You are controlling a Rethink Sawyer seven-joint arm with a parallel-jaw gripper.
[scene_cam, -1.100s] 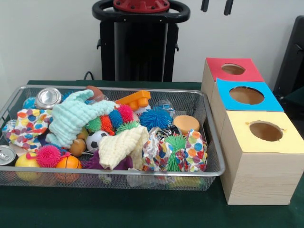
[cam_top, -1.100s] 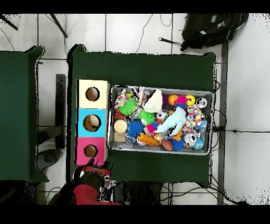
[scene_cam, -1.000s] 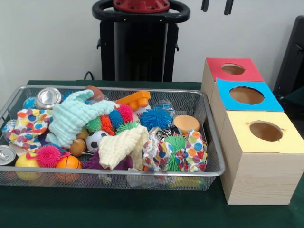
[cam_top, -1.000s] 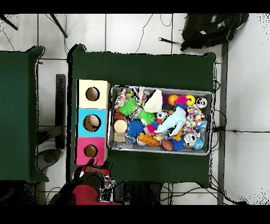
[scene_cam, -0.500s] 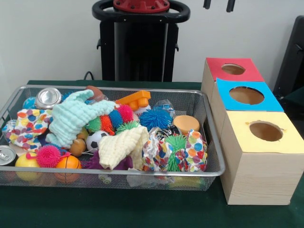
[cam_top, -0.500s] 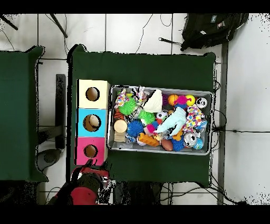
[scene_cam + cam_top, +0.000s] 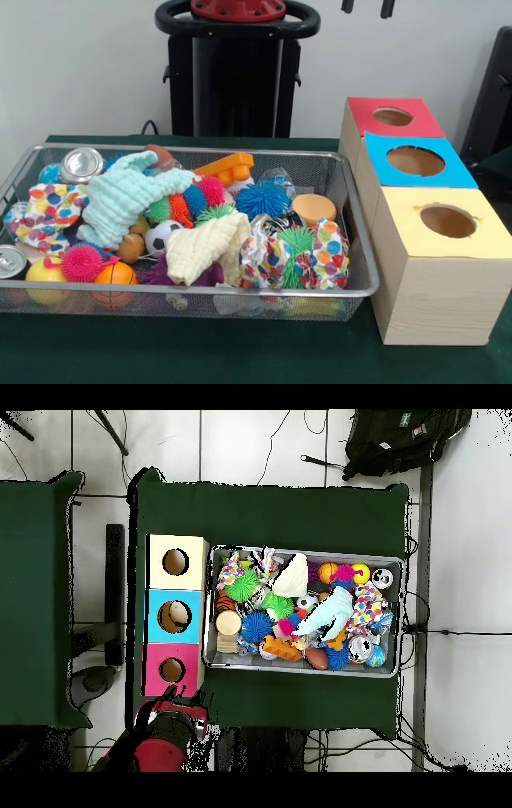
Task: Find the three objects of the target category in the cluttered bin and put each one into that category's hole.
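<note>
A wire mesh bin (image 7: 240, 293) holds a jumble of toys: a mint cloth (image 7: 120, 200), a cream cloth (image 7: 204, 248), a blue spiky ball (image 7: 262, 200), a pink spiky ball (image 7: 82, 262), a small soccer ball (image 7: 164, 234), an orange block (image 7: 228, 168) and a silver can (image 7: 80, 164). To its right stand three wooden boxes with holed tops: red (image 7: 364, 120), blue (image 7: 384, 152) and yellow (image 7: 400, 208). Only the tips of my gripper (image 7: 367, 6) show, at the top edge above the red box. They are open, apart and holding nothing.
In the overhead view the bin (image 7: 403, 614) lies right of the yellow (image 7: 195, 549), blue (image 7: 195, 599) and red (image 7: 155, 684) boxes on a green table (image 7: 270, 514). The arm (image 7: 165, 734) sits below the red box. A black bag (image 7: 400, 434) lies on the floor.
The gripper tips have crept slightly up at the top edge of the front view. Nothing in the bin has moved.
</note>
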